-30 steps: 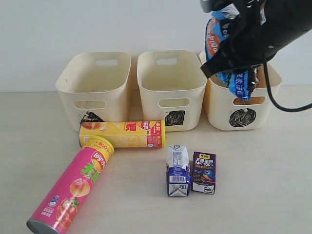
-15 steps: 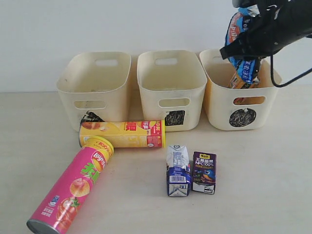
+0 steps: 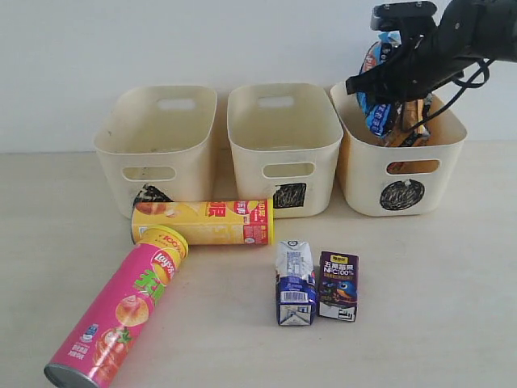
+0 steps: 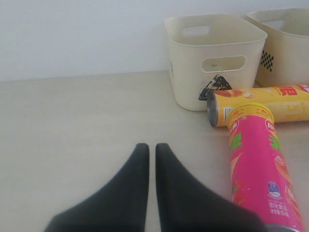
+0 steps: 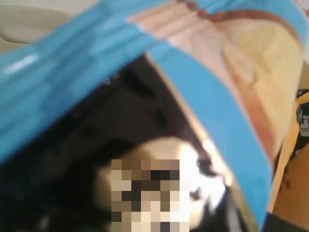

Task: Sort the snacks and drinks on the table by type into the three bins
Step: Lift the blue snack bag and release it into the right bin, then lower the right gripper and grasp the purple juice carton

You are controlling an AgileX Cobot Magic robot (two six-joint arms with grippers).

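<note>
My right gripper (image 3: 389, 85) is shut on the blue chip bag (image 3: 375, 111), which hangs over the right bin (image 3: 380, 174), marked with a circle, its lower end dipping past the rim. The bag (image 5: 217, 96) fills the right wrist view and hides the fingers. An orange bag (image 3: 414, 119) lies inside that bin. The yellow tube (image 3: 202, 222) and pink tube (image 3: 121, 315) lie on the table (image 3: 436, 307). Both cartons, blue-and-white (image 3: 295, 283) and purple (image 3: 338, 286), stand side by side. My left gripper (image 4: 147, 146) is shut and empty over bare table, beside the pink tube (image 4: 258, 164).
The middle bin (image 3: 283, 153), marked with a square, and the left bin (image 3: 153, 145) look empty. The yellow tube (image 4: 260, 104) lies against the left bin's (image 4: 212, 58) front, partly covering its mark. A pale wall stands behind the bins.
My right gripper has swung back to the left and lowered the blue chip bag, so its lower end now sits inside the right bin. Everything on the table stayed put.
</note>
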